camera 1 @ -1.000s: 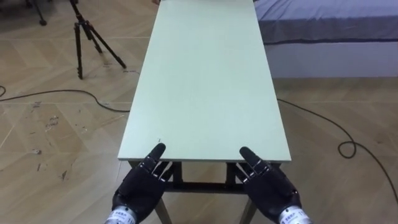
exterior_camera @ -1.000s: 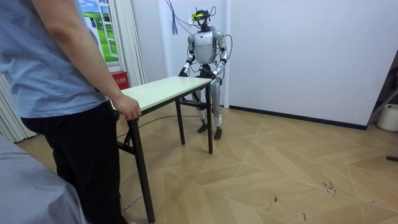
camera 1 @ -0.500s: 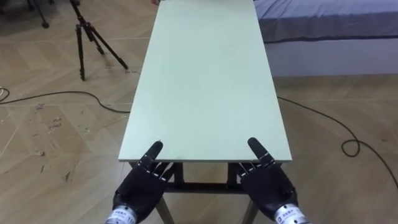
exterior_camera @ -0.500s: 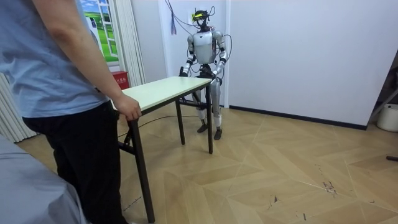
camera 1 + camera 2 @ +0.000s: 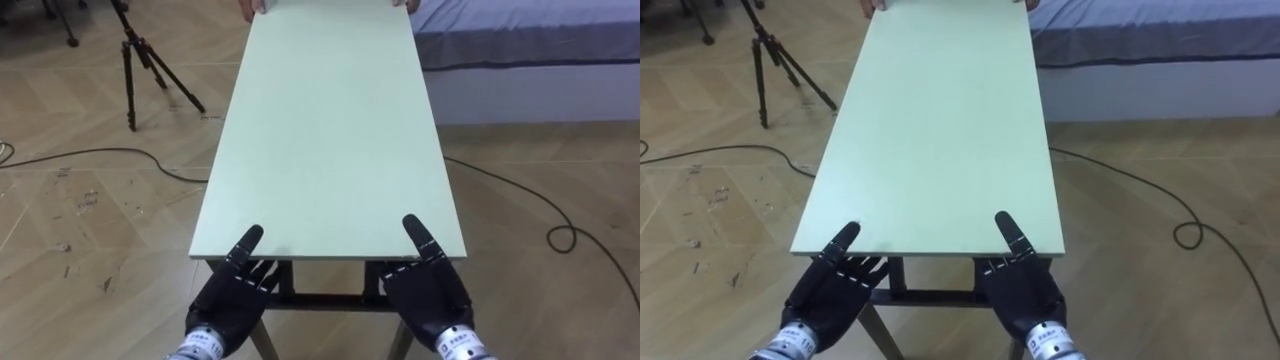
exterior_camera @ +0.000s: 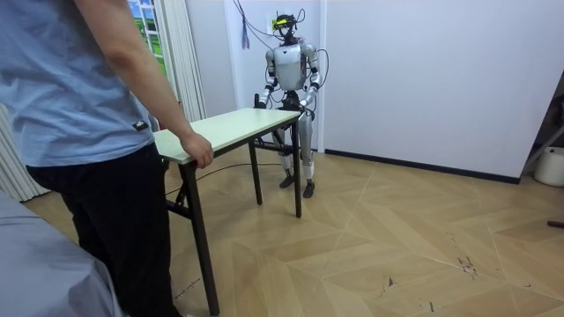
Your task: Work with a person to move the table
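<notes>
at the near end of the table (image 5: 330, 130), your left hand (image 5: 232, 296) and right hand (image 5: 430, 298) are open at its edge for the carry; next, likely match the pace of the person (image 6: 79, 132).

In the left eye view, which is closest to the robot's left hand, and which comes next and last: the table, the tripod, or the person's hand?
1. The table: the left hand is right at its near edge.
2. The tripod: on the floor, off to the left and farther back.
3. The person's hand: at the table's far end.
</notes>
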